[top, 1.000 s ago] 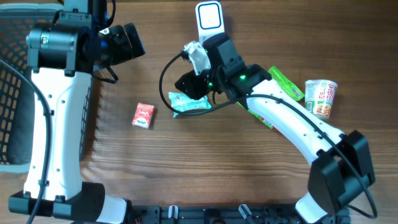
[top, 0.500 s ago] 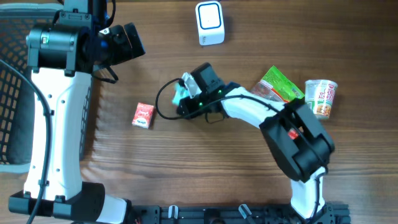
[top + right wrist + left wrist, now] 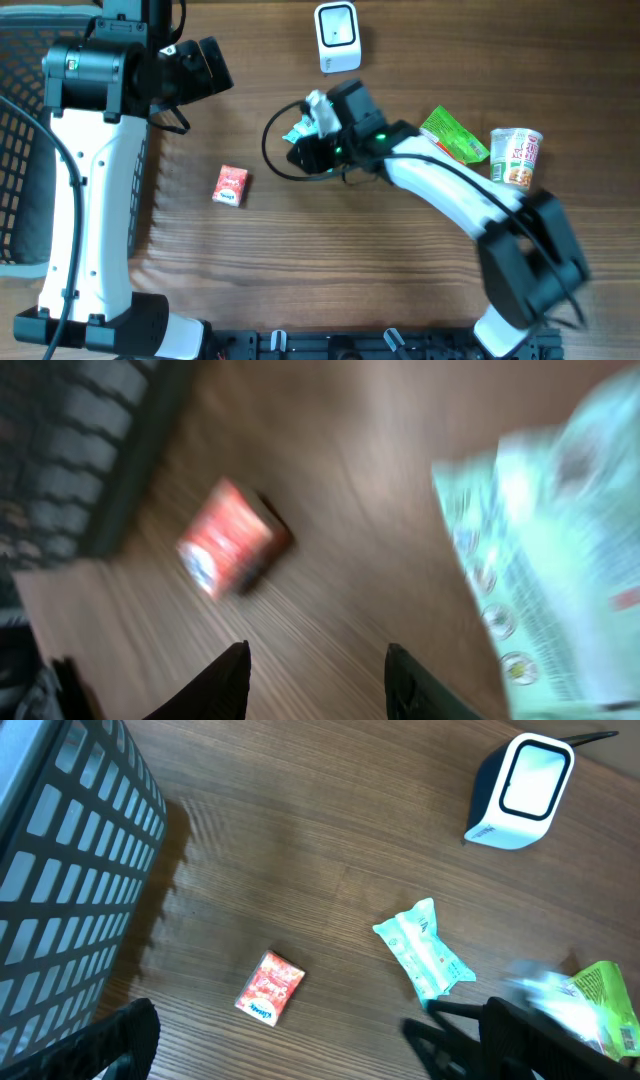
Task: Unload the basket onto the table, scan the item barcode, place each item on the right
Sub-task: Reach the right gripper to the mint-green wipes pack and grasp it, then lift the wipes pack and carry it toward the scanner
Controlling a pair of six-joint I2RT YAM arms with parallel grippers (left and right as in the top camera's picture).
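The teal packet lies flat on the wood below the white scanner. From overhead only a corner of the teal packet peeks out beside my right gripper. In the right wrist view my right gripper is open with bare table between its fingers, and the blurred teal packet lies off to its right. My left gripper hangs wide open and empty high over the table. The scanner stands at the back.
A small red packet lies left of centre. A green packet and a cup of noodles sit on the right. A dark mesh basket fills the left edge, under my left arm.
My right gripper let go of the teal packet, which now rests on the table, and its jaws have widened. The right arm swung about quickly. The left arm stayed still.
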